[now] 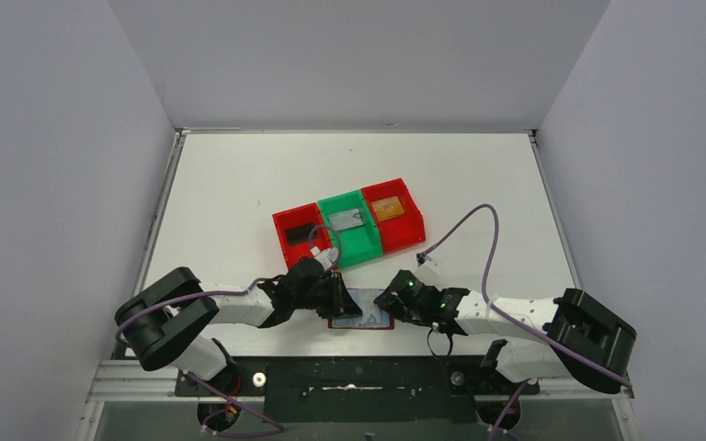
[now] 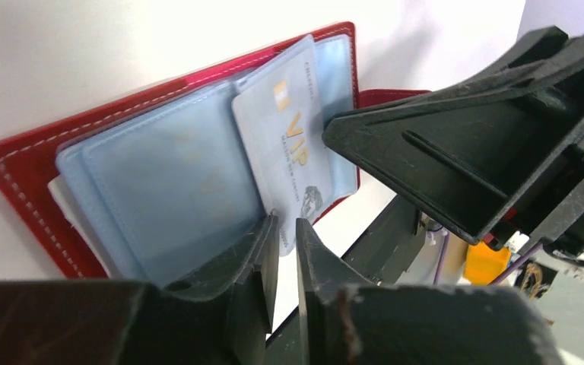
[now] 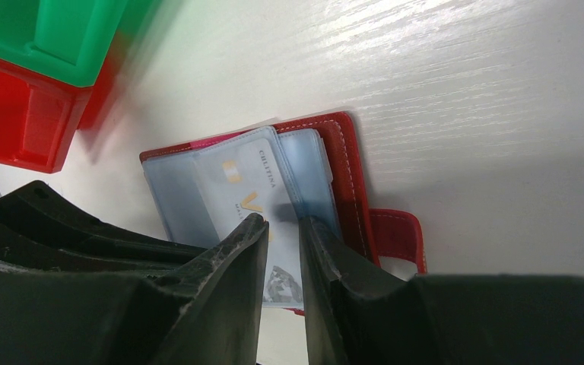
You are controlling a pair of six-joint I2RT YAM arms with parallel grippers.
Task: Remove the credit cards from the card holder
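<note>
My left pincer is pressing its jaws almost together on the near edge of a pale VIP card, which is poking partway out of a blue-grey pocket. I am judging that as a pinch, since only a thin slit is showing between the jaws. The card holder is lying open on the table, just in front of my two bases and between both wrists. My right pincer is bearing down on the pockets near the snap tab, jaws narrowly parted; whether they are nipping a sleeve I cannot tell. Farther back, a black card is lying in the left red bin, a silver-grey card in the green bin, and a gold-tan card in the right red bin. So I am reckoning three cards are out and this one is needing a pull clear of its sleeve; whether more are hiding in other pockets is not showing
</note>
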